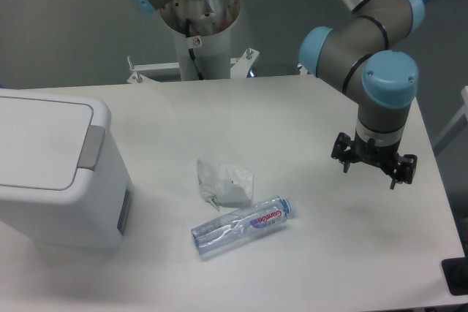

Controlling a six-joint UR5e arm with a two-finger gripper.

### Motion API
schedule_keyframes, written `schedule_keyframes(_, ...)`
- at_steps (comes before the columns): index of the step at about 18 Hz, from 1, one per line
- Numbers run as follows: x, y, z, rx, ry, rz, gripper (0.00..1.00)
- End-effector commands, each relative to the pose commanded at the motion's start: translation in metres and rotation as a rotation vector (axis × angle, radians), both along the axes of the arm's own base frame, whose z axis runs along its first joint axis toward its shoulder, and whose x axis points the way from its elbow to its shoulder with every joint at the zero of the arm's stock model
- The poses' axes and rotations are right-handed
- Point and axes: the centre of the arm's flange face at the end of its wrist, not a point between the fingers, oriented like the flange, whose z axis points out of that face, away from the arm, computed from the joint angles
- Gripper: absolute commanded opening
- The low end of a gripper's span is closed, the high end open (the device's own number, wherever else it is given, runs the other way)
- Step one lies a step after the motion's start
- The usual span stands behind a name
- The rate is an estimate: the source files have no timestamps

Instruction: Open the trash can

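1. The trash can (55,169) is sitting at the table's far edge from me, well apart from my gripper (374,168) and off toward the left of the camera view. Its flat lid (36,140) is lying closed, flush on the body.

2. The grey push-tab (91,146) is showing on the rim of the side that is facing me. Judging from here, that tab is the contact point for opening, and it is lying across the table from my jaws, slightly higher in the frame than they are.

3. The can's long axis appears to be running away from me, out of frame past the left edge; the tab side is the short face nearest my jaws.

4. I am hanging above the table (344,253) near its opposite edge, pointing down, gripping nothing. My jaws are looking parted, with two dark fingertips visible on either side.

5. Lying between me and the can: a crumpled white wrapper (225,183) and, nearer the camera, a clear plastic bottle (241,226) on its side, cap end pointing toward me. Both are resting low on the table.

6. Judgement: the coming move is calling for a long sideways traverse toward the tab, staying above the wrapper and bottle, then a downward press on the tab. Risk: landing on the lid instead of the tab.
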Motion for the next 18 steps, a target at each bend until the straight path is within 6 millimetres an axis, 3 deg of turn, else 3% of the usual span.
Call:
schedule_keyframes(8, 0.006, 0.009, 0.003, 0.025, 0.009, -0.010, 1.00)
schedule_keyframes(11, 0.016, 0.009, -0.013, 0.068, -0.019, -0.017, 1.00)
schedule_keyframes(15, 0.030, 0.012, -0.015, 0.171, -0.004, 0.024, 1.00)
schedule_keyframes(18, 0.039, 0.018, 0.005, 0.281, -0.041, 0.166, 1.00)
